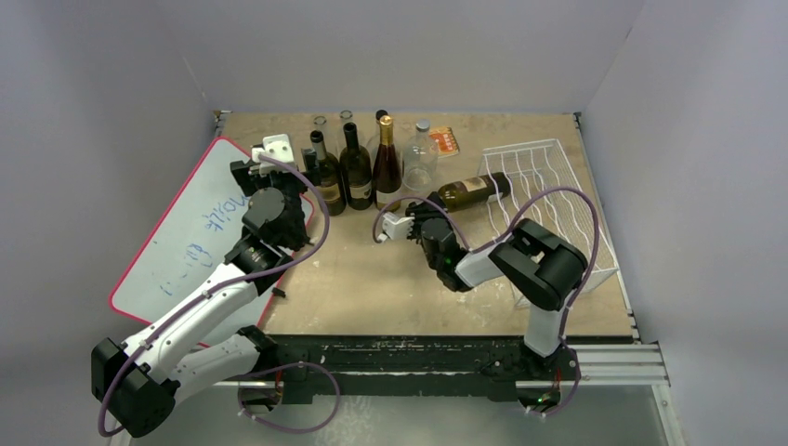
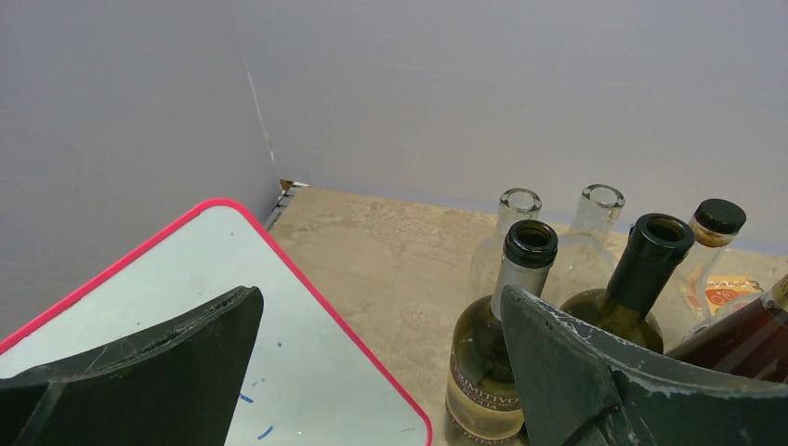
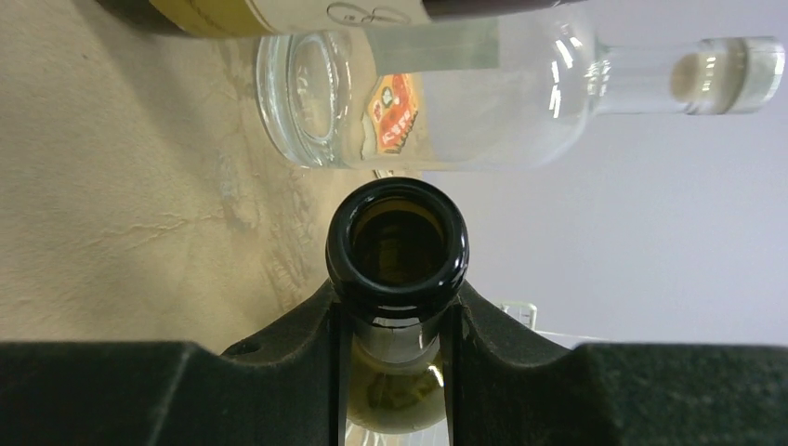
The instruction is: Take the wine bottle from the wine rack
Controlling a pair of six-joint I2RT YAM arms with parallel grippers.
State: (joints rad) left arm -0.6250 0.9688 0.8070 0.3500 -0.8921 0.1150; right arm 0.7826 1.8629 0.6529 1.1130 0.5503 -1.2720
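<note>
The wine bottle (image 3: 400, 288) is glossy dark glass. The wine rack (image 1: 558, 177) is white-coated wire; the table (image 1: 372, 279), matt mottled board.

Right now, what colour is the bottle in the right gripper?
Dark olive-green wine bottle, best seen in the right wrist view.

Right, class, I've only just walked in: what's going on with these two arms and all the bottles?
The right hand is shut on the neck of a dark wine bottle. The bottle lies on its side with its base end at the edge of the white wine rack, so it is not yet clear of it. The left hand is open and holds nothing. It hovers by the standing bottles, beside the whiteboard.
</note>
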